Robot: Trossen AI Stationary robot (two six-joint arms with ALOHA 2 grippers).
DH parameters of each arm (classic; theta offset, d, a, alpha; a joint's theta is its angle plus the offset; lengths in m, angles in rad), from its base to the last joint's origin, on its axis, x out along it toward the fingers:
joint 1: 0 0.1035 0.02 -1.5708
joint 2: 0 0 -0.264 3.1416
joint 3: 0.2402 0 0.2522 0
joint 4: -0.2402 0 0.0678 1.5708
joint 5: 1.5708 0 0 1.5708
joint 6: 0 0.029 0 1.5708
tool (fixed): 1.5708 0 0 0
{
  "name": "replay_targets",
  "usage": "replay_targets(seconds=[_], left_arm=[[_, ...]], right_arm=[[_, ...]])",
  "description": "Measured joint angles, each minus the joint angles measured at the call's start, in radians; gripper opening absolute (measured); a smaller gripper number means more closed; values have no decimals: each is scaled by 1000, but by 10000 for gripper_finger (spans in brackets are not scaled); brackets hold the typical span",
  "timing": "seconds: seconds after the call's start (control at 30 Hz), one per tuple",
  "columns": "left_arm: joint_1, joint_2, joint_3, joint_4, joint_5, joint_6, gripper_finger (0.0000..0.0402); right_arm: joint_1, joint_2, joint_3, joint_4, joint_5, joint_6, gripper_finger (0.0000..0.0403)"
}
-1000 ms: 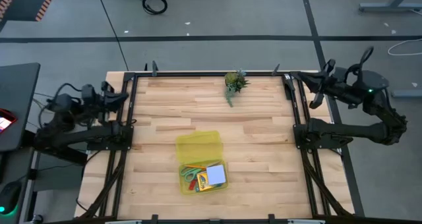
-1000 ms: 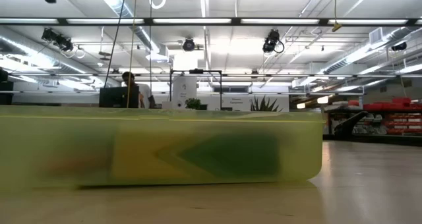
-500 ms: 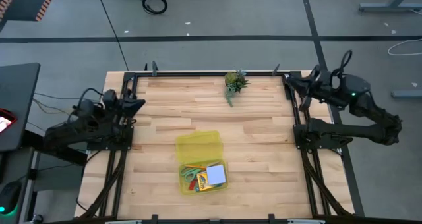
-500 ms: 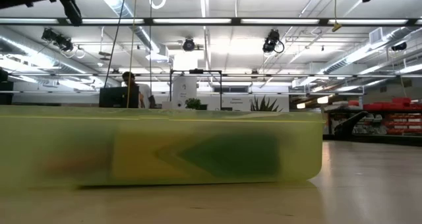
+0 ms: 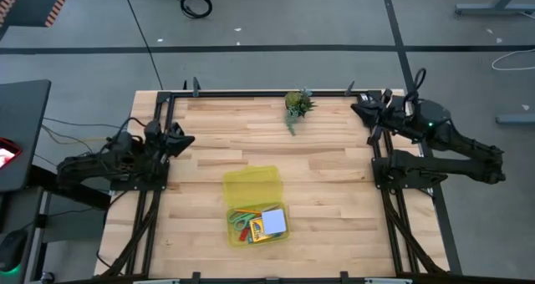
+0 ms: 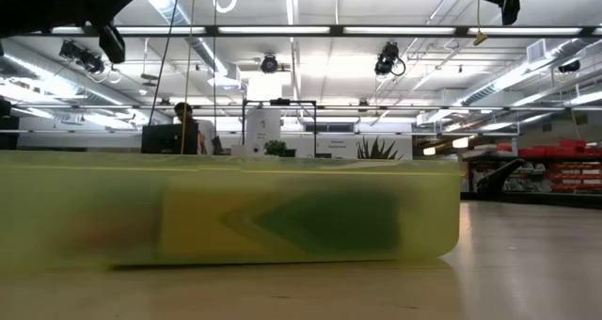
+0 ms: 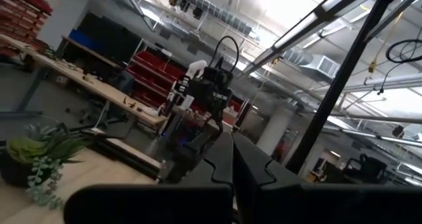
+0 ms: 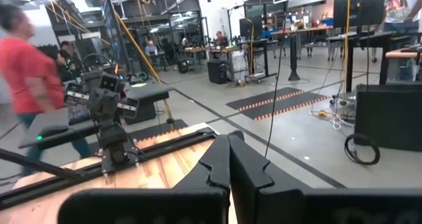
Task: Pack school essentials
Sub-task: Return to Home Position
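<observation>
Scissors with green handles (image 5: 240,224) and the pale blue square note pad (image 5: 274,220) lie in the translucent yellow rectangular case (image 5: 251,184), well apart from your left gripper (image 5: 182,139), the nearer, and right gripper (image 5: 359,109), both pressed together.

High view: bright, even overhead light; table (image 5: 334,175) evenly lit, shadows soft and faint. Low view: ceiling strip lights (image 6: 282,30) glare white; yellow case (image 6: 226,212) close to lens, fully out of focus, contents mere smudges. Left wrist view: ceiling washed out, plant (image 7: 33,158) blurred, left gripper (image 7: 231,137) dark silhouette. Right wrist view: person in red (image 8: 26,66) smeared.
</observation>
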Motion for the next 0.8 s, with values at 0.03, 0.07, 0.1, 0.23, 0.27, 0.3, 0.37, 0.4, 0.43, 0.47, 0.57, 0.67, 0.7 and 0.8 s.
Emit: replay_targets(seconds=[0.03, 0.07, 0.1, 0.23, 0.27, 0.3, 0.37, 0.4, 0.43, 0.47, 0.57, 0.67, 0.7, 0.8], left_arm=[[-2, 0, -3, 0, 0, 0, 0], [-4, 0, -7, 1, 0, 0, 0], [-7, 0, -12, 1, 0, 0, 0], [-12, 0, -62, 3, 0, -31, 0], [-12, 0, -81, 7, -1, -52, 0], [-12, 0, -100, 15, -1, -71, 0], [-11, 0, -136, 41, -1, -114, 0], [-11, 0, -138, 45, -1, -126, 0], [-11, 1, -138, 50, -1, -129, 0], [-11, -1, -138, 58, -2, -126, 0], [-11, 0, -138, 93, -2, -106, 0], [-11, -1, -138, 96, -15, -101, 0], [-11, 0, -138, 93, -16, -100, 0], [-11, 0, -138, 65, -16, -104, 0]], right_arm=[[0, 0, -9, 14, 0, 1, 7], [0, 0, -19, 28, -2, 3, 7], [0, 0, -29, 39, -6, 3, 7], [0, 0, -87, 99, -10, 27, 7], [0, 0, -104, 118, -12, 33, 7], [0, 0, -124, 140, -16, 42, 7], [0, 0, -166, 182, -20, 65, 7], [0, 0, -188, 201, -23, 80, 7], [0, 0, -207, 218, -27, 95, 7], [0, 0, -226, 237, -28, 109, 7], [0, 0, -286, 296, -34, 154, 7], [0, 0, -339, 364, -35, 187, 7], [0, 0, -352, 384, -35, 195, 7], [0, 0, -383, 417, -35, 215, 7]])
